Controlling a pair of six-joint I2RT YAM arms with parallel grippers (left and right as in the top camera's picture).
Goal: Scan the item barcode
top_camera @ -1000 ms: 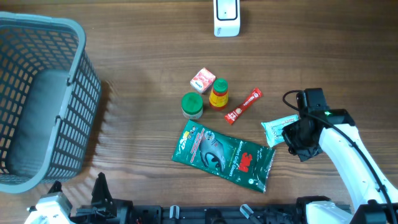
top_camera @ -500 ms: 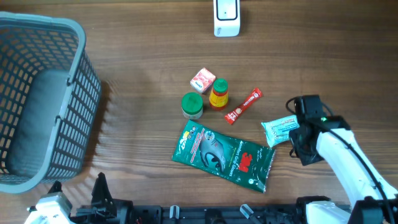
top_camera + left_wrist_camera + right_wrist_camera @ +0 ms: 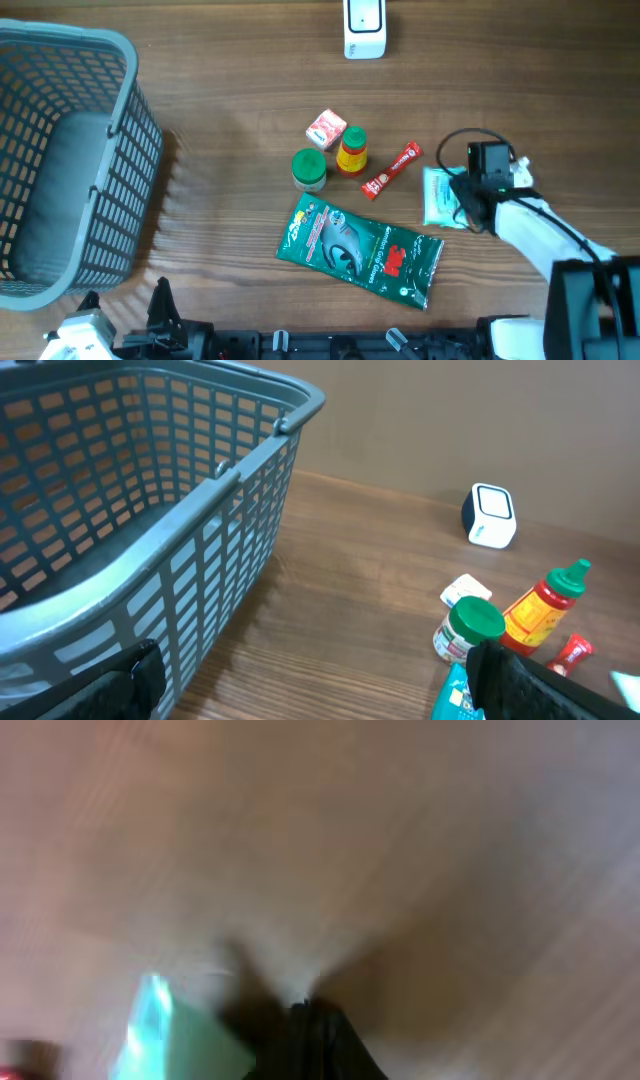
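Overhead, frame right: right gripper shut beside pale packet; its own wrist view is blurred. Left wrist view: left gripper spread beside basket, wooden table.

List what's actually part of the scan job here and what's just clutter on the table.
Part of the job:
- teal packet, beside the right gripper
- white device at the far edge, likely the scanner

Lying about:
- grey basket
- green pouch
- green-lid jar
- yellow bottle
- red sachet
- small red-and-white box
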